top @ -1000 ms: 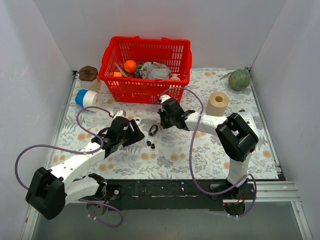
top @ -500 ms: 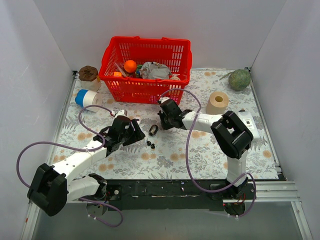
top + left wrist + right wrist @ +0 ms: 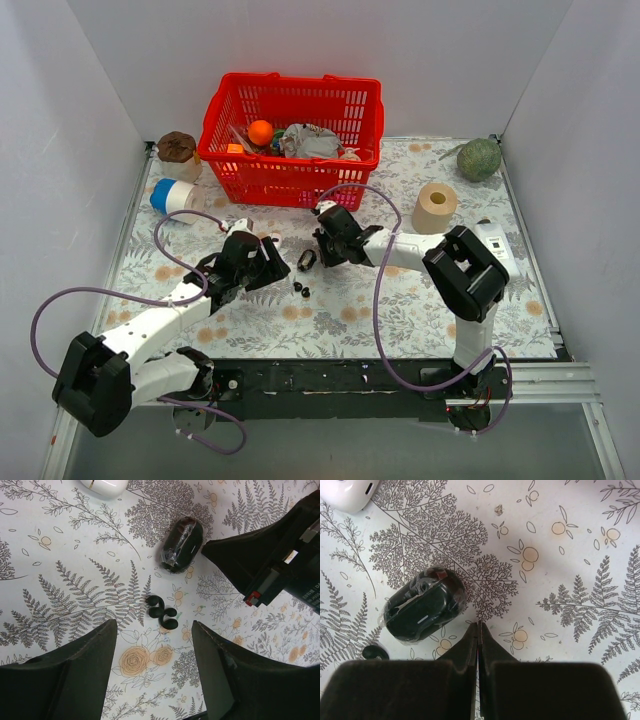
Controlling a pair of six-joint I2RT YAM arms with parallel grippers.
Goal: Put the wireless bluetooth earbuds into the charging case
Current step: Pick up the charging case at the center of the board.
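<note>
Buds (image 3: 161,614) lie on the surface (image 3: 75,580) at the mouth of my left claw (image 3: 154,632), spread wide. Case (image 3: 422,611) sits just left of my right claw (image 3: 479,627), pinched together on nothing.

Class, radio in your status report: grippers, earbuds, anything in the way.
Left gripper open, aimed at black earbuds. Right gripper shut, tips beside black case. Earbuds loose, not cased. No obstruction seen.

Clutter on the floral cloth (image 3: 400,300)
Red basket (image 3: 285,182) far centre; paper roll (image 3: 435,207) right; green ball (image 3: 479,159) far right.
</note>
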